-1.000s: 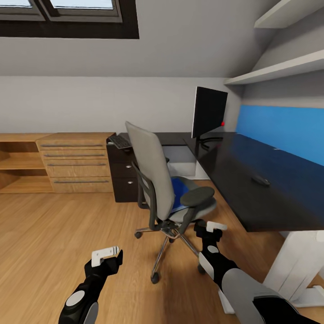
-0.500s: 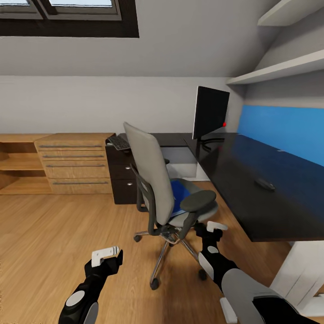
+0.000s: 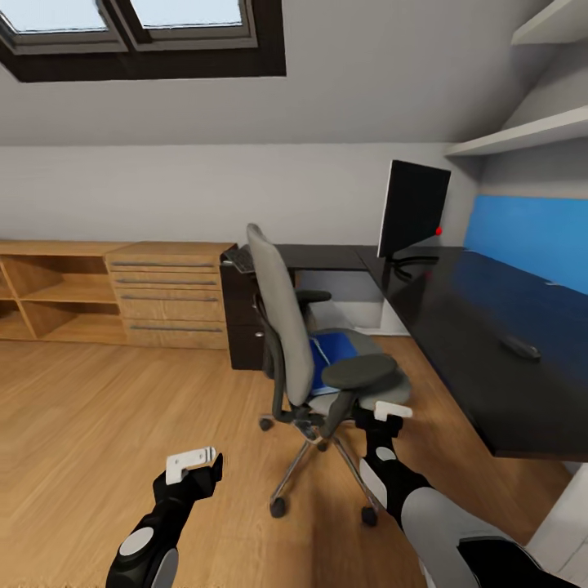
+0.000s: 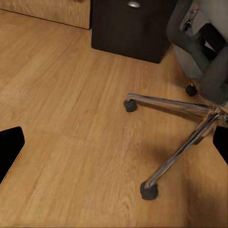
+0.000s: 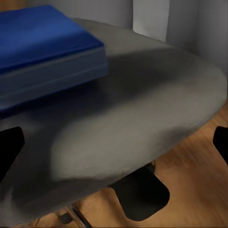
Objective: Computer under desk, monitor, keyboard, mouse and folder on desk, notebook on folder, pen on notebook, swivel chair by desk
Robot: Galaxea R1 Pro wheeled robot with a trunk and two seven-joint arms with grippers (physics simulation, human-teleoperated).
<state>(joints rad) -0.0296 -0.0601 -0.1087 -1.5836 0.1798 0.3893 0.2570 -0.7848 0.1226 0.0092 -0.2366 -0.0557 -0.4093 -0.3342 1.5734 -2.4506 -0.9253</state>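
The grey swivel chair [image 3: 286,327] stands on the wood floor in front of the black desk [image 3: 457,327], its back towards me. The bright-blue folder [image 3: 333,349] lies flat on its seat [image 5: 142,123]; the right wrist view shows the folder [image 5: 42,42] close up. My right gripper [image 3: 384,416] is open, just short of the seat's front edge. My left gripper [image 3: 196,472] hangs open over bare floor near the chair's chrome base [image 4: 185,114]. The monitor [image 3: 412,208] stands on the desk's corner. The keyboard [image 3: 239,260] lies on the desk's left end. A small dark object, probably the mouse [image 3: 520,348], rests on the right wing.
A light-wood drawer chest [image 3: 171,294] and open shelf unit [image 3: 49,298] line the back wall left of the desk's black pedestal [image 3: 243,331]. A blue wall panel [image 3: 531,237] and white shelves [image 3: 523,139] sit above the desk. Open floor [image 3: 98,425] lies to my left.
The whole picture has shifted: chair, desk and monitor now sit further right in it and more of the shelf unit shows, so the camera moved. Both grippers hold the same pose, open.
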